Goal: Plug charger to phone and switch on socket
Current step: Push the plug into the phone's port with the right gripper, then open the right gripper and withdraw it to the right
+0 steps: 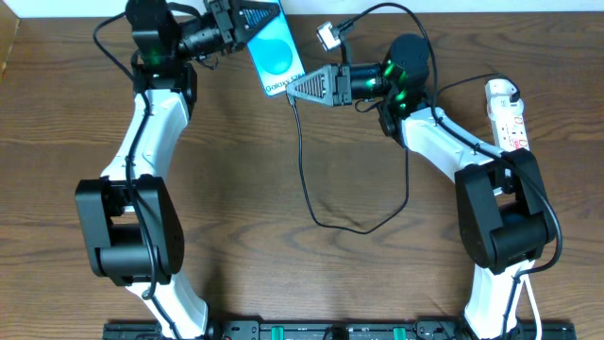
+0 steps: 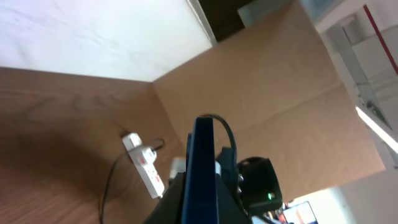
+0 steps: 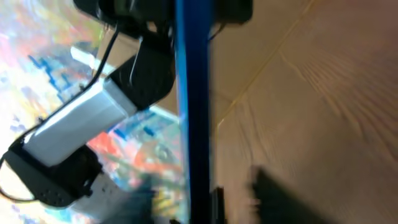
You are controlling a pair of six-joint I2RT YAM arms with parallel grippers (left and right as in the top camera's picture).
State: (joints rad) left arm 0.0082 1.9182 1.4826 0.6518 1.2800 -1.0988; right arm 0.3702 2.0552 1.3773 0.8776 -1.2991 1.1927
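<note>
one phone (image 1: 276,59), one charger cable (image 1: 304,170) and one power strip (image 1: 507,113) were in play on the wooden table (image 1: 57,142), with two grippers at work. the left gripper (image 1: 253,21) was clamped on the upper end of the phone at the far side of the table. the lit blue-circle screen faced up, and the left wrist camera saw the phone edge-on (image 2: 202,165) between its fingers. the right gripper (image 1: 300,88) pointed at the phone's lower end, its tip just beside it; its jaws were apart, though the right wrist view was blurred around the phone's edge (image 3: 193,112). the single black cable ran from under that gripper down the table in a wide loop. its one white adapter (image 1: 327,36) lay near the phone's right side. whether the plug tip sat in the phone could not be told. the power strip lay well apart at the right edge, beside the right arm, its red marks too small to count.
</note>
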